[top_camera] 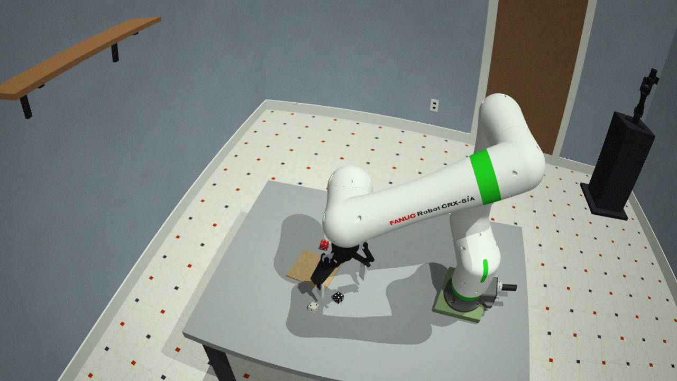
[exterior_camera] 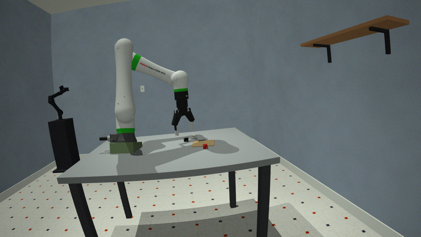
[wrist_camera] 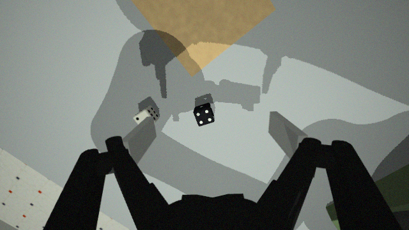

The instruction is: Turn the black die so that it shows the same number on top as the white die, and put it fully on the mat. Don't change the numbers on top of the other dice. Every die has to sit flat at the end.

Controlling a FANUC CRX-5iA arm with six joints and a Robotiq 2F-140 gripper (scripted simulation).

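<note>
The black die [top_camera: 338, 297] [exterior_camera: 185, 139] [wrist_camera: 204, 115] sits on the table off the mat, with four pips on its top face in the wrist view. The white die [top_camera: 313, 307] [exterior_camera: 194, 137] [wrist_camera: 141, 117] stands beside it. A finger partly covers its pale top face in the wrist view; one pip shows there, and six show on a side face. The tan mat [top_camera: 305, 265] [exterior_camera: 210, 142] [wrist_camera: 204, 22] lies beyond the black die. My gripper [top_camera: 342, 281] [exterior_camera: 184, 130] [wrist_camera: 211, 124] is open and empty above the black die, its left finger over the white die's side.
The red die [top_camera: 323, 244] [exterior_camera: 205, 146] sits beside the mat's far edge and is out of the wrist view. The arm's green base block [top_camera: 456, 310] [exterior_camera: 125, 148] stands on the grey table [top_camera: 246, 303] [exterior_camera: 206, 162]. A wooden shelf [top_camera: 80, 54] [exterior_camera: 353, 32] is on the wall.
</note>
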